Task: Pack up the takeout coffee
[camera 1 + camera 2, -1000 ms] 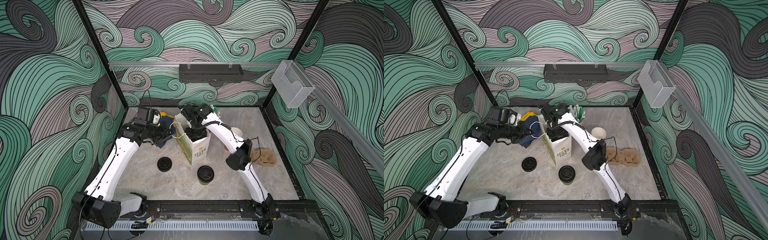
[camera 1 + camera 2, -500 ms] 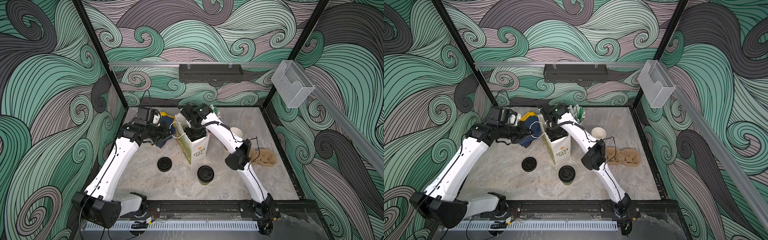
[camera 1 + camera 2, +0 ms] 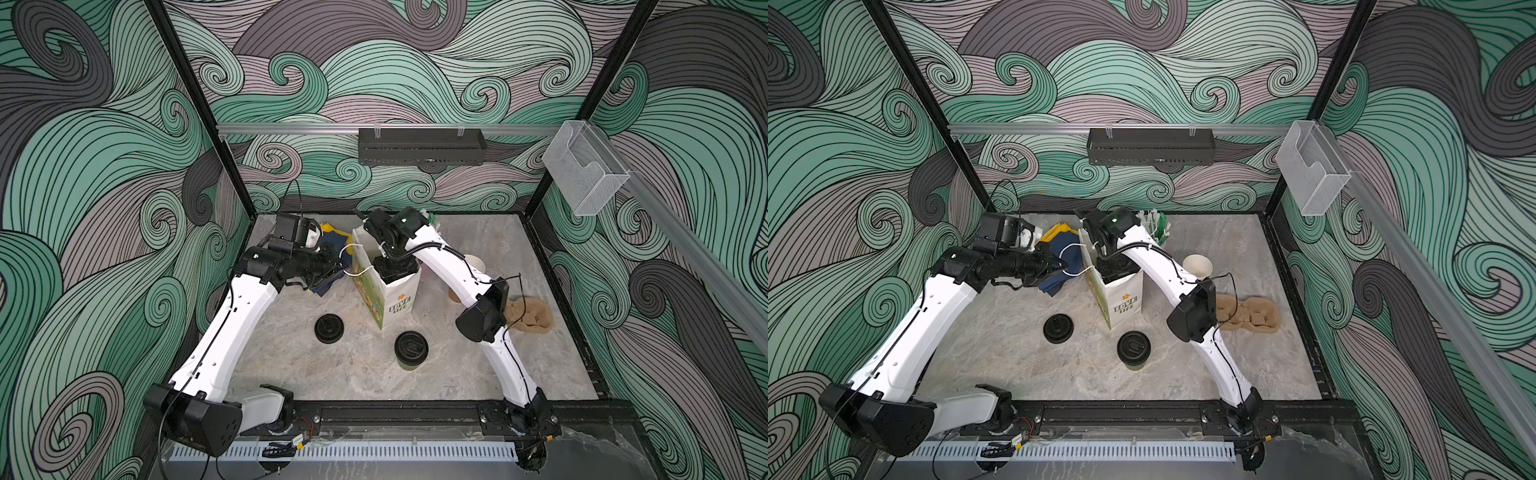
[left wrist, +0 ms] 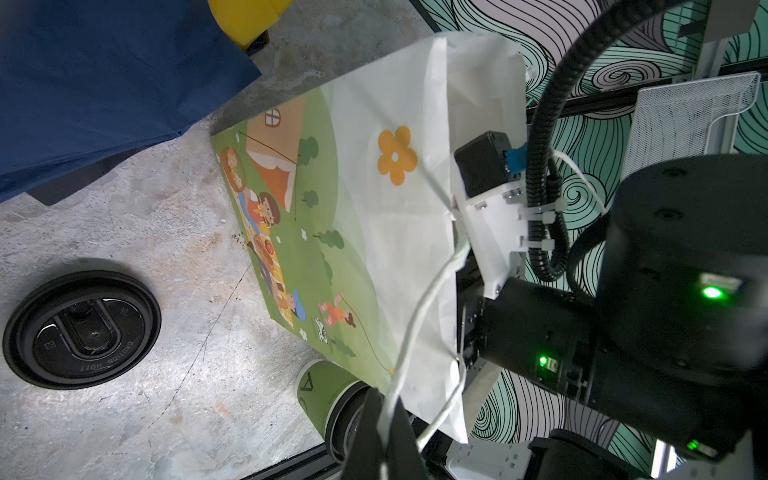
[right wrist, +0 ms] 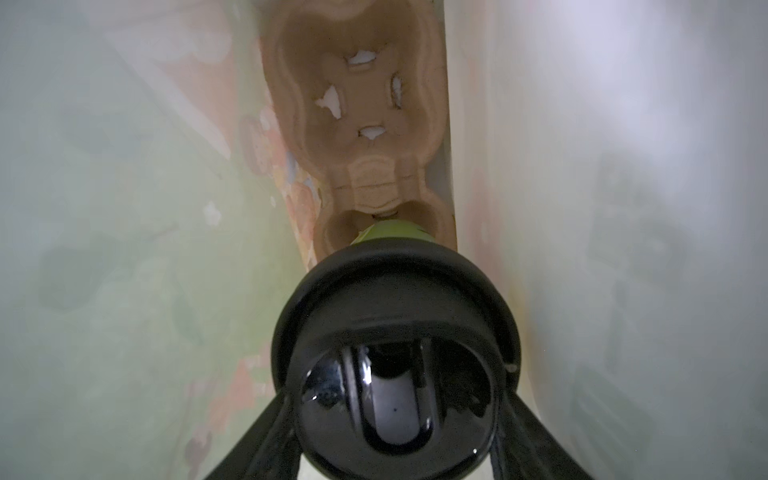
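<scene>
A white paper bag (image 3: 390, 291) with a picnic print stands upright mid-table. My left gripper (image 4: 386, 440) is shut on its white string handle (image 4: 424, 291) and holds it out to the left. My right gripper (image 5: 395, 415) reaches down inside the bag, shut on one takeout coffee (image 5: 395, 328) by its black lid. The cup's green body (image 5: 390, 232) hangs over the near pocket of a brown pulp cup carrier (image 5: 361, 95) on the bag's floor. A second lidded takeout coffee (image 3: 410, 349) stands on the table in front of the bag, also seen in the left wrist view (image 4: 324, 390).
A loose black lid (image 3: 329, 328) lies left of the bag. Blue and yellow napkins (image 3: 1059, 241) lie at the back left. A lidless cup stack (image 3: 1198, 266) and another brown carrier (image 3: 1250, 313) sit to the right, behind my right arm. Black frame rails edge the table.
My right arm's elbow has shifted slightly right; the bag, the cups and my left arm have stayed put.
</scene>
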Available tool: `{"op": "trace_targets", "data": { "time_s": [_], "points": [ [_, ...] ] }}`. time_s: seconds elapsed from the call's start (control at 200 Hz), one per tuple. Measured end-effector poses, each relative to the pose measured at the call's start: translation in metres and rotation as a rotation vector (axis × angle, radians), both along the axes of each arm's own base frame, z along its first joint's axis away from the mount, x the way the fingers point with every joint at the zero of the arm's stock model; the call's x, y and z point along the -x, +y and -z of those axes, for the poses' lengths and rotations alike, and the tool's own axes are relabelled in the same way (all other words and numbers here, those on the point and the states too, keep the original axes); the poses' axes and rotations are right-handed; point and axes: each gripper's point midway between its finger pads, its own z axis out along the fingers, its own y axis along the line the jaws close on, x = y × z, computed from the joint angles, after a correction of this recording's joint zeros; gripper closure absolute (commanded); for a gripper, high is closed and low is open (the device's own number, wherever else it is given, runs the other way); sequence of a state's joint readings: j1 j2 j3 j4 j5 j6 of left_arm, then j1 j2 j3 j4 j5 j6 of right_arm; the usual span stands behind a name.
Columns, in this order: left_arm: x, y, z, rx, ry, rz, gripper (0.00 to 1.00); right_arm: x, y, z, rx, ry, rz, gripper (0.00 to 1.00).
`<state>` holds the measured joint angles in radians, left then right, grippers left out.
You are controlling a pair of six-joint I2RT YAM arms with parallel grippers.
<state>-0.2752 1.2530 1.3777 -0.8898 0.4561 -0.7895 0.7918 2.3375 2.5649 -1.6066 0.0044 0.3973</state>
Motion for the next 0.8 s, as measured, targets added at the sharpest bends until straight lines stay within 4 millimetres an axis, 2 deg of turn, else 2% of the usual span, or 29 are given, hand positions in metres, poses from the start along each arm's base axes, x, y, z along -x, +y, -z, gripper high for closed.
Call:
{"op": "trace_targets", "data": {
  "time_s": [0.345,0.53,0.8],
  "points": [
    [0.0000,0.0000,0.0001,0.000,0.000,0.000,0.95,-0.0046,0.0041,-0.0051,-0.014,-0.028,-0.041,0.48],
    [0.0000,0.0001,0.0000,0.000,0.000,0.000,0.95,-0.0061,0.0064,0.0027,-0.005,-0.017,-0.059,0.48],
    [0.0000,0.0001,0.0000,0.000,0.000,0.000,0.95,-0.0069,0.0071,0.0031,-0.005,-0.020,-0.065,0.48]
  ]
}}
